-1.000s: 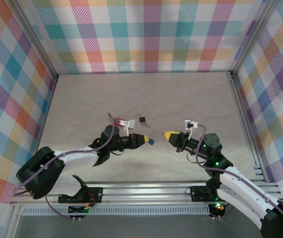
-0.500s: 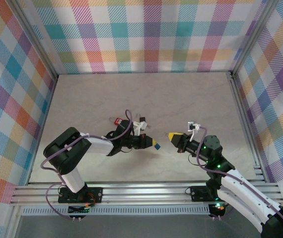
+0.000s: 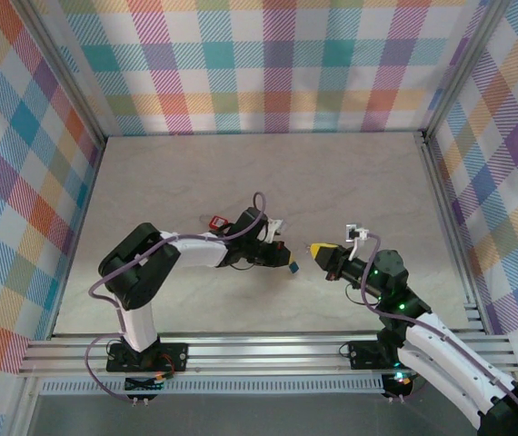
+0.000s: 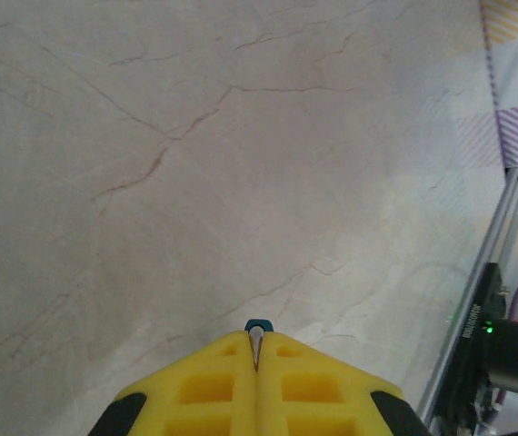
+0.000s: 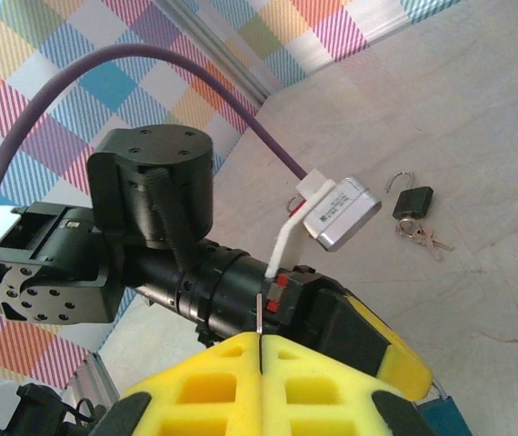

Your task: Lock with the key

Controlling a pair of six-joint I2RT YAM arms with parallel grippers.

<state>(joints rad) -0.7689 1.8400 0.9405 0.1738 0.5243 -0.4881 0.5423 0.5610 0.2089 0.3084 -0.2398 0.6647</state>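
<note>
Holding the key: the right gripper is pinched tight on a thin silver sliver, which I take for the key. It pokes up from the seam of the yellow fingers, low centre of the right wrist view.
Left gripper: closed too, on a small blue padlock. In its own wrist view a blue tip with a silver edge sits at the finger seam.
Which way: seen from overhead, the blue padlock lies just left of and a little below the right gripper's tip — near, not touching.
Key's long axis: in line with the right gripper's fingers. In the wrist view it aims at the left arm's dark wrist, with the padlock off to the lower right — so I'd judge a re-aim comes before any push.
Keyhole: cannot tell which way it faces.
Right wrist view adds: a black padlock, shackle open, with spare keys on the tabletop, upper right.
Overhead adds: a red padlock, left of centre.
</note>
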